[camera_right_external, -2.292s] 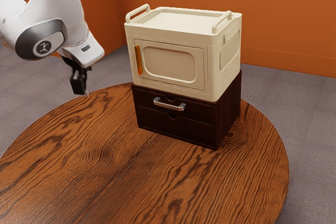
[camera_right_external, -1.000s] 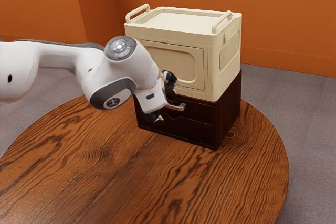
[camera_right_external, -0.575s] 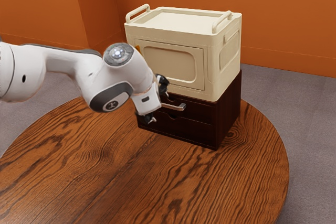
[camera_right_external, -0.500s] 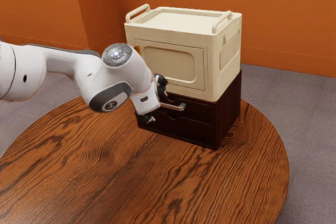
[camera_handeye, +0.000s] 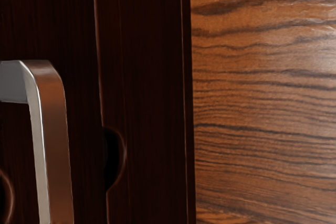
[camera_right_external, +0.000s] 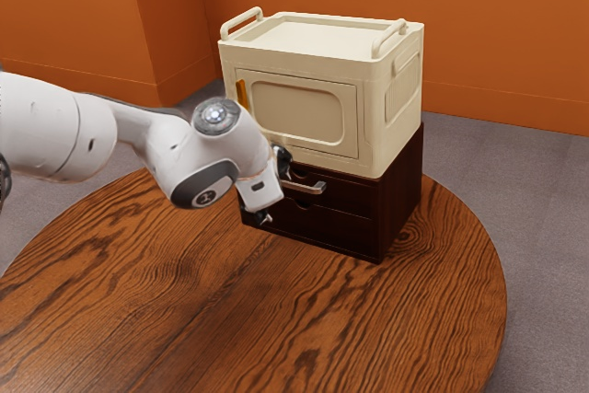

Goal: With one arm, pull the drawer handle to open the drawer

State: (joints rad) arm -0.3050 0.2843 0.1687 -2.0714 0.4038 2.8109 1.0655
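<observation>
Nearest you, the round, brown wood-grained counter [camera_right_external: 184, 310] spreads out below the handle, giving the cabinet a flat footing. Your black two-finger hand [camera_right_external: 279, 194] is at the handle with its fingers spread, one higher and one lower, presumably so they can close across the level bar; you can't tell how deep they reach around it. The angular silver metal handle [camera_right_external: 308, 188] juts from the dark brown wooden upper drawer [camera_right_external: 350, 194], whose front looks shut, so you'd likely want a firm pinch before drawing straight back. Above the handle, the cream plastic box [camera_right_external: 304, 113] rests on the cabinet, and its weight may help steady everything against your pull.
</observation>
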